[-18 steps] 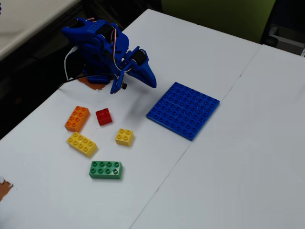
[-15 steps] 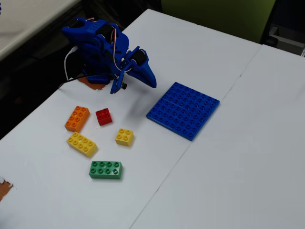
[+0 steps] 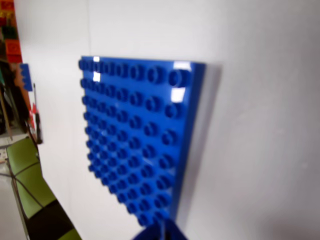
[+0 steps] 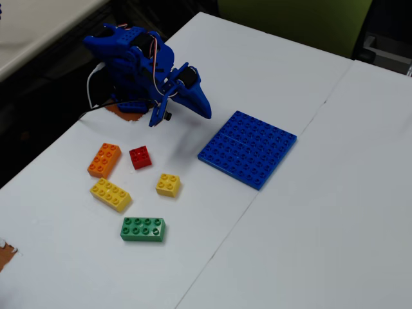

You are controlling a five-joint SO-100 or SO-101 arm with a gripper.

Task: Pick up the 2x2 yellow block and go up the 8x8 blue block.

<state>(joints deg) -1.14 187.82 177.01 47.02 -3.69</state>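
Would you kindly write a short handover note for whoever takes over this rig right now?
Gripper: empty, down at the table near the arm's base; fingers look closed in the fixed view.
2x2 yellow block: on the table, untouched, among the other bricks.
8x8 blue block: flat on the table, nothing on it; fills the wrist view.
Done: nothing yet.
Left: grasp the yellow block and set it on the blue block.

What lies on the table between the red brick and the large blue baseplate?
In the fixed view, nothing: the stretch from the red brick to the blue baseplate is bare white table. The small yellow block sits below that line.
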